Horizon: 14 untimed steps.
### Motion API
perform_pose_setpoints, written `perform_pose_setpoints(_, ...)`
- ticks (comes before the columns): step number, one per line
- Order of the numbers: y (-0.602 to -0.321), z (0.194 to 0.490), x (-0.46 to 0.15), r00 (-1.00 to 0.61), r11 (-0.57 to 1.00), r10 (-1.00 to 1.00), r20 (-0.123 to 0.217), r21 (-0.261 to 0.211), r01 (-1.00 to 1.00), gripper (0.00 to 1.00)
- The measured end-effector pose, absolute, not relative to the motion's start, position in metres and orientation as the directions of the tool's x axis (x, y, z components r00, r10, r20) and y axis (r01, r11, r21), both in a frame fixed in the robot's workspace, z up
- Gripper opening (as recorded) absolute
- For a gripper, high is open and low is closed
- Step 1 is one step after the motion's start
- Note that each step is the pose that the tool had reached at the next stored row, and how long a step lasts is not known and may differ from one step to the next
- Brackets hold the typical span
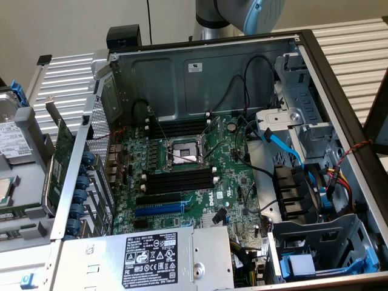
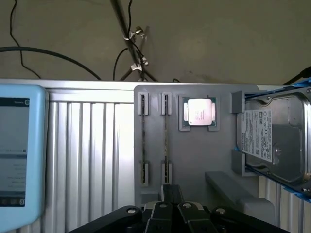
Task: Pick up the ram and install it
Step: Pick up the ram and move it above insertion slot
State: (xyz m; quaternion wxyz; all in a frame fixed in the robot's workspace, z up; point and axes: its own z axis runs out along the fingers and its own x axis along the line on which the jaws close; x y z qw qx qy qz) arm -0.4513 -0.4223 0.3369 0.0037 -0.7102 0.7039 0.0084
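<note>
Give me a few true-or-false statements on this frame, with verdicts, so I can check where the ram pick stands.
1. Two ram sticks stand on edge in the grey tray. True.
2. The tool grips a ram stick. False: it is shut with nothing in it.
3. A processor sits in the tray beside the sticks. True.
4. The hard drive lies apart from the tray. False: it rests in the tray's brackets, beside the processor.
5. The computer case is closed. False: it stands open, the motherboard showing.

Setting: I see a plain beige wall at eleven o'clock in the exterior view and a ribbed aluminium tabletop at two o'clock, evenly lit.
</note>
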Motion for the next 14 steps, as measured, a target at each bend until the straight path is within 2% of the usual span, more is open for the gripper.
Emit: perform_pose_setpoints(14,-0.422,0.321,-0.452,0.009,-0.009,-1.0,-0.017,0.004,-1.0,0.11)
